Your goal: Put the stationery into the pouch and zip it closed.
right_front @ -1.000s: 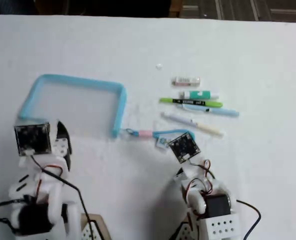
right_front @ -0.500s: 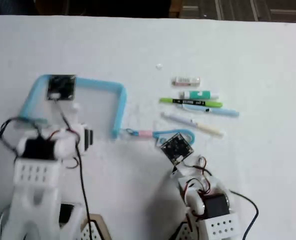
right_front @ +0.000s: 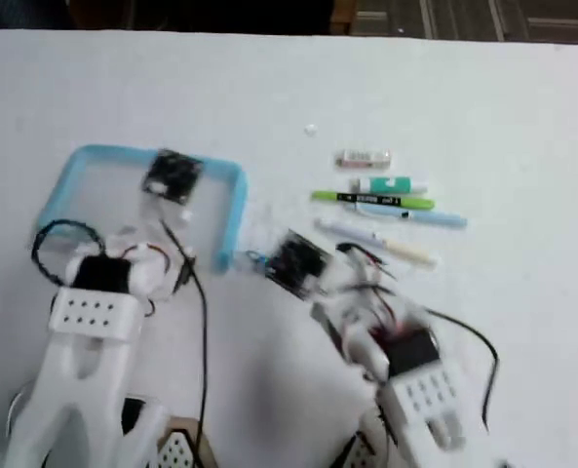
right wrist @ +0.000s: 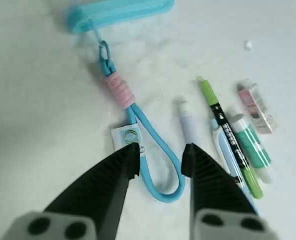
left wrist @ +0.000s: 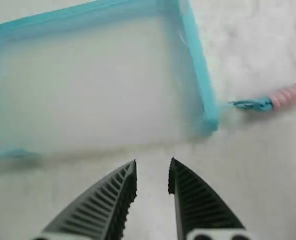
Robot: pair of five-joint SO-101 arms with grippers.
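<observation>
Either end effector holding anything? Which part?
Nothing held. The left end effector is open by the pouch; the right end effector is open over the blue strap.

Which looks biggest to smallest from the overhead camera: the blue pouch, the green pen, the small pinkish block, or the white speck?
1. blue pouch
2. green pen
3. small pinkish block
4. white speck
All lie flat at a similar distance, so the order seems safe.

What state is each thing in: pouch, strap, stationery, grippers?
Translucent blue-edged pouch: flat, empty, zip unclear.
Blue strap with pink bead: attached to pouch corner, slack.
Green marker, teal stick, pale blue pen, white pen, small eraser: loose on table.
Left gripper: open, empty.
Right gripper: open, empty, above strap.
</observation>
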